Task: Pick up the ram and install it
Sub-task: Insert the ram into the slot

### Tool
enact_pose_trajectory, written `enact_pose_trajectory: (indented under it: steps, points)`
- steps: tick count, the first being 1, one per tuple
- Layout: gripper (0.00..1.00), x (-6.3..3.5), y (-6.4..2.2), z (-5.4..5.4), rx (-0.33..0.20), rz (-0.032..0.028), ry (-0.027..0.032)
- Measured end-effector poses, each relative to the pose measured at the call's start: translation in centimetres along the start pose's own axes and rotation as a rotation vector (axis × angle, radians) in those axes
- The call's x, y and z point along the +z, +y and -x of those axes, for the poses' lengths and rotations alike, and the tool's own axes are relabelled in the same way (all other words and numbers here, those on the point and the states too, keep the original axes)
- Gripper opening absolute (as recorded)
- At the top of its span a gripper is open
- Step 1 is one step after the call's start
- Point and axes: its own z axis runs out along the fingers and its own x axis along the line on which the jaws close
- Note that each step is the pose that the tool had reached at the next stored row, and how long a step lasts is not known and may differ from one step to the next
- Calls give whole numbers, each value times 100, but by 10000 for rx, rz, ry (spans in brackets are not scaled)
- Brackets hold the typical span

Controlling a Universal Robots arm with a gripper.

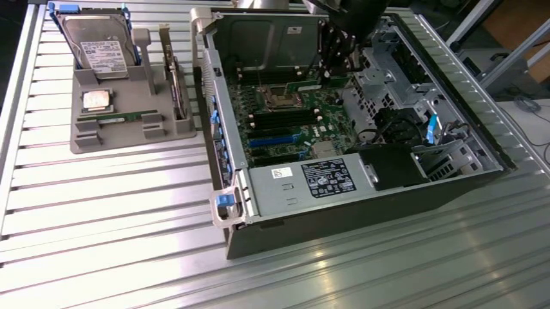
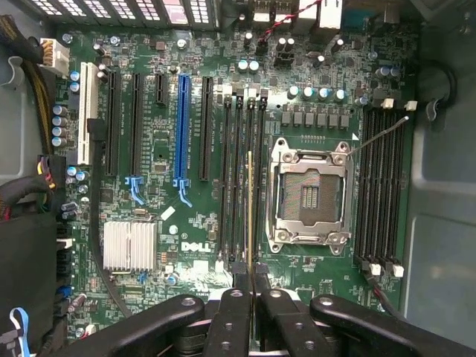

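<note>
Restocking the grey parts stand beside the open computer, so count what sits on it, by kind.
hard drive: 1
processor chip: 1
green memory stick: 1
upright circuit card: 1
Total: 4

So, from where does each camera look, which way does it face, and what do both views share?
Exterior view: sits high beside the ribbed metal table, looks down into the open grey computer case; the black arm reaches in at the top.
Wrist view: sits on the wrist, faces straight down at the green motherboard; the black pincer is shut on the thin green ram stick.
Shared: motherboard, empty silver processor socket.
</note>
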Motion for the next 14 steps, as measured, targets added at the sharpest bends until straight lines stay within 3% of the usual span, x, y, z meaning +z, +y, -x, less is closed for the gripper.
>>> enact_pose_trajectory:
  steps: [14]
  points:
    - [12, 97, -3, -1, 0, 0, 0]
